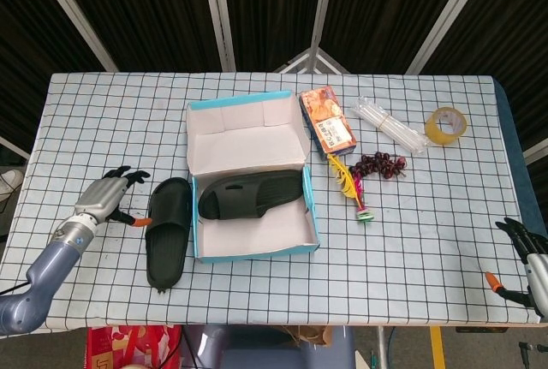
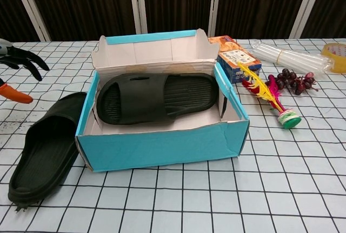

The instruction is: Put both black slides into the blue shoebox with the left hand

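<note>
One black slide (image 1: pixel 250 195) (image 2: pixel 157 97) lies inside the blue shoebox (image 1: pixel 255 252) (image 2: pixel 162 145), slanted across its floor. The other black slide (image 1: pixel 167 230) (image 2: pixel 46 146) lies flat on the checked cloth just left of the box, sole down, almost touching the box wall. My left hand (image 1: pixel 110 194) (image 2: pixel 19 66) hovers a short way left of that slide with its fingers spread and nothing in them. My right hand (image 1: pixel 524 253) sits at the table's front right corner, far from the box, fingers apart and empty.
Right of the box are an orange snack box (image 1: pixel 326 117) (image 2: pixel 238 60), a feathered shuttlecock (image 1: pixel 354 189) (image 2: pixel 270 98), dark grapes (image 1: pixel 381 164) (image 2: pixel 292 80), clear plastic tubes (image 1: pixel 390 125) (image 2: pixel 289 58) and a tape roll (image 1: pixel 446 125). The box lid stands upright at the back.
</note>
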`<state>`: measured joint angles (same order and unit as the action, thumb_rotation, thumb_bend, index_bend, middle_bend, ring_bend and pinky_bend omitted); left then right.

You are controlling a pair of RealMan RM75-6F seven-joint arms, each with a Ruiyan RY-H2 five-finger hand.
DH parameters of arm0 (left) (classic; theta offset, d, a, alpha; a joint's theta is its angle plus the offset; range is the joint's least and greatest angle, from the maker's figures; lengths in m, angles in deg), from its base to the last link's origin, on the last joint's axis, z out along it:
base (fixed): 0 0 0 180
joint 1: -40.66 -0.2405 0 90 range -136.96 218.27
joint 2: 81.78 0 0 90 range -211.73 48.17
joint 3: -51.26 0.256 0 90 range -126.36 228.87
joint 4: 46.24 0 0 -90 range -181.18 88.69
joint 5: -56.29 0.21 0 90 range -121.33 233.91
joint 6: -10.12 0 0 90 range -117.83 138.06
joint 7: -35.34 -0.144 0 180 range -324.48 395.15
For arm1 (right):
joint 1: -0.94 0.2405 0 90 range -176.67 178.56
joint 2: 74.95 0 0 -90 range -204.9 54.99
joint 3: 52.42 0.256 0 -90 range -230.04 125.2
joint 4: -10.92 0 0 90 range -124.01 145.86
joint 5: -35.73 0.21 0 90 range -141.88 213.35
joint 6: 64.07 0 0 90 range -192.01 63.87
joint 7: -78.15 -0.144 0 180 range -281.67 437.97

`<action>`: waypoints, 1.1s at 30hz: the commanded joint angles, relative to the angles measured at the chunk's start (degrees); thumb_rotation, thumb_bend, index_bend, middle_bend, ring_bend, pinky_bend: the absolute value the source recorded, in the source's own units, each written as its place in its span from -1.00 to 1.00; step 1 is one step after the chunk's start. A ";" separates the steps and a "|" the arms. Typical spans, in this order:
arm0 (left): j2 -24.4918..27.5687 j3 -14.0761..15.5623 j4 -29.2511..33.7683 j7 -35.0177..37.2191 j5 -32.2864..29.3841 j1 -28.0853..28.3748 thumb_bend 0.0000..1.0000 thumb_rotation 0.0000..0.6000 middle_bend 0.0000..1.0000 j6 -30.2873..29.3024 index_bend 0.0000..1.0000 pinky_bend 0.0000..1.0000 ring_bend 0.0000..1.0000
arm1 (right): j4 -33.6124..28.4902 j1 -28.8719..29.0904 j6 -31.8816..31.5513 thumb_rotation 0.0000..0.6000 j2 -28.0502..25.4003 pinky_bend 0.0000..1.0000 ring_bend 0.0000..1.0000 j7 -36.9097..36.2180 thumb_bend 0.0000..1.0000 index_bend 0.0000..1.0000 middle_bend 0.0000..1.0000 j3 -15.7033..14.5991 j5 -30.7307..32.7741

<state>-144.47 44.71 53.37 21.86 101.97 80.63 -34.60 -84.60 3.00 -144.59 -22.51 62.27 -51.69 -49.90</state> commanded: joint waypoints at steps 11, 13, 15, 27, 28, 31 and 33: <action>-2.68 5.94 -2.48 -12.95 -6.19 6.80 -0.79 0.54 -0.65 0.18 -0.67 -0.90 -1.00 | -0.24 0.14 0.58 1.00 0.07 -0.72 -0.64 0.82 -0.38 -0.70 -0.77 0.08 0.69; -3.63 6.04 -3.10 -13.06 -5.87 6.94 -0.79 0.54 -0.63 -0.14 -0.67 -0.90 -1.00 | -0.26 0.18 0.65 1.00 0.09 -0.72 -0.64 0.95 -0.38 -0.70 -0.77 0.12 0.79; -4.60 5.93 -3.82 -12.68 -5.29 6.93 -0.79 0.59 -0.61 -0.49 -0.67 -0.90 -1.00 | -0.29 0.19 0.67 1.00 0.11 -0.72 -0.64 1.02 -0.38 -0.70 -0.77 0.16 0.88; -9.20 5.05 -9.17 -7.82 2.50 5.88 -0.79 0.89 -0.56 -0.48 -0.64 -0.90 -1.00 | -0.06 0.28 0.93 1.00 0.35 -0.72 -0.64 1.49 -0.38 -0.70 -0.77 0.31 1.32; -9.48 5.09 -9.47 -7.76 2.77 5.90 -0.79 0.90 -0.56 -0.37 -0.63 -0.90 -1.00 | -0.05 0.30 0.98 1.00 0.36 -0.72 -0.64 1.53 -0.38 -0.70 -0.77 0.30 1.33; -10.63 5.32 -10.64 -7.55 3.58 5.91 -0.79 0.92 -0.56 -0.04 -0.62 -0.90 -1.00 | -0.11 0.34 1.07 1.00 0.40 -0.72 -0.64 1.67 -0.38 -0.70 -0.77 0.32 1.41; -11.23 5.64 -11.20 -7.73 4.28 5.94 -0.79 0.92 -0.58 0.12 -0.62 -0.90 -1.00 | -0.08 0.35 1.16 1.00 0.40 -0.72 -0.64 1.74 -0.38 -0.70 -0.77 0.34 1.53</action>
<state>-155.37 50.14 42.43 14.20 105.90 86.55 -34.63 -84.68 3.35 -143.43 -22.11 64.01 -51.36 -48.37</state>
